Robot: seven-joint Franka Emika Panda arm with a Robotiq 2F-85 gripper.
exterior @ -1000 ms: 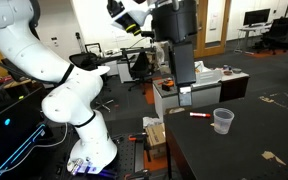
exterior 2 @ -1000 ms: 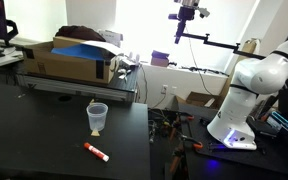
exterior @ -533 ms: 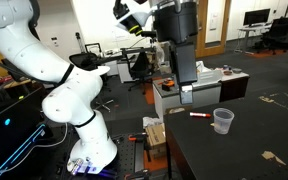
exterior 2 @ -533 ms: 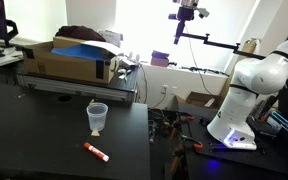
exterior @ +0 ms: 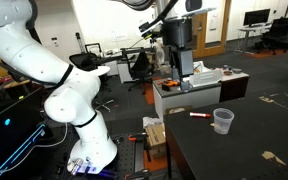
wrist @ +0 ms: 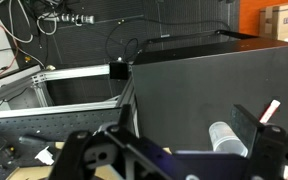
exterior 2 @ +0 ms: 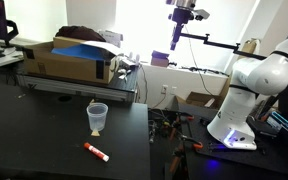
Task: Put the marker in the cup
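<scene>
The red marker (exterior: 198, 114) with a whitish end lies flat on the black table (exterior: 244, 150), a short way from the clear plastic cup (exterior: 222, 121), which stands upright. Both also show in an exterior view, the cup (exterior 2: 97, 117) behind the marker (exterior 2: 95, 152). My gripper (exterior: 184, 84) hangs high above the table edge, well clear of both, and is at the top of an exterior view (exterior 2: 182, 13). In the wrist view the gripper (wrist: 174, 142) is open and empty, with the cup (wrist: 227, 138) and marker (wrist: 271, 109) far below at the right.
A long cardboard box (exterior 2: 69, 60) with a blue top lies beyond the table. A white cabinet with clutter (exterior: 189, 95) stands beyond the table edge under the gripper. A metal frame (wrist: 74, 90) and cables lie on the floor beside the table.
The gripper has moved sideways and come down a little and the wrist has turned. The marker and the cup have not moved.
</scene>
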